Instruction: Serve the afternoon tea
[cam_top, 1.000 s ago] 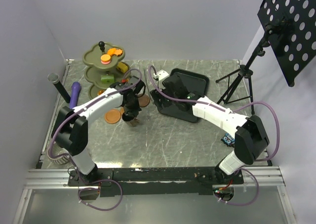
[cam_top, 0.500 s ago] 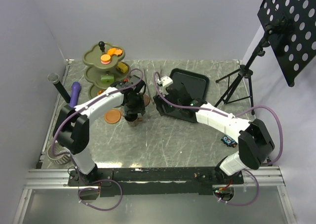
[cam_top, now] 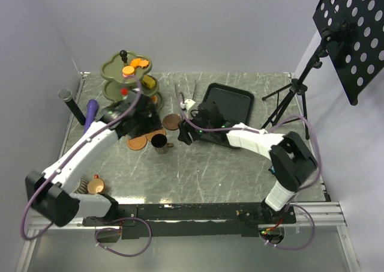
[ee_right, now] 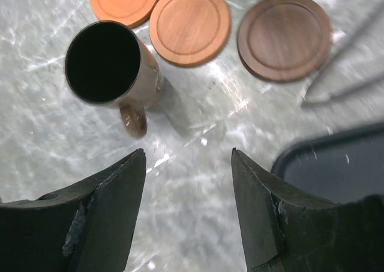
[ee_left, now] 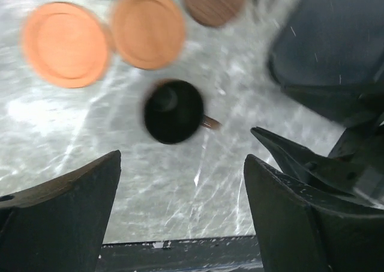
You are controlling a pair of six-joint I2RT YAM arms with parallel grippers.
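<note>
Left of centre in the overhead view, the dark cup (cam_top: 159, 142) stands upright on the desk (cam_top: 240, 164), its handle pointing right. It rests on the bare stone surface, not on a saucer. Just above it, toward the upper left, we see two orange saucers (ee_right: 189, 24) lying side by side. A darker brown saucer (ee_right: 284, 36) lies a little apart to their right.

Further toward the upper left stands the olive-green three-tier stand (cam_top: 111, 68), with orange pastries (cam_top: 139, 62) on its top tier. The lower tiers are partly hidden by the left arm.

The left pincer (ee_left: 180, 164) is released. Its fingers are spread wide with nothing between them, and the cup shows beyond the gap, well clear of both fingers. The right pincer (ee_right: 187, 155) is released too and grasps nothing; the cup sits at the upper left of its wrist view, outside the gap.

Right of the cup lies the black tray (cam_top: 231, 101), with the metal tongs (ee_right: 327, 92) on the desk near its upper left edge. At the lower left, beside the left arm, we see the copper cup (cam_top: 95, 184).
</note>
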